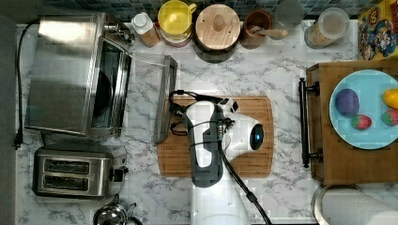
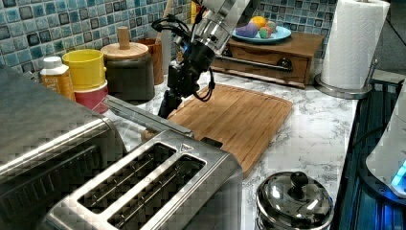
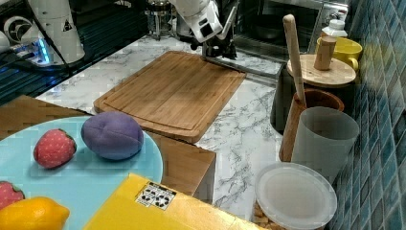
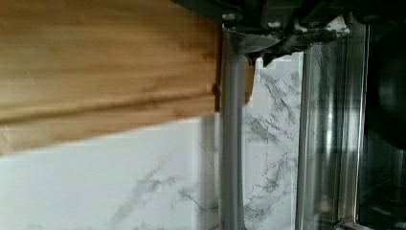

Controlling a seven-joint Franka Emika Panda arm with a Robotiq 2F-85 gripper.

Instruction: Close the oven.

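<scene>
so going left to right in the top view: one big boxy stainless-steel toaster oven (image 1: 70, 70) sits at the top view's left, its glass door (image 1: 165, 98) dropped fully open and lying flat, bar handle toward the middle. just below it, one smaller two-slot steel toaster (image 1: 72, 171) and one shiny metal pot lid (image 1: 110, 214). next comes one bamboo cutting board (image 1: 253, 140) with the white robot arm over it. the arm's black gripper (image 2: 171, 98) is down at the door's handle, at the board's edge; can't tell if the fingers are open or pinched on the bar. along the back, one yellow mug (image 1: 175, 18) and one wooden-lidded dark canister (image 1: 217, 27). far right, one light blue plate (image 1: 368, 129) on one wooden drawer box (image 1: 347, 164).
</scene>
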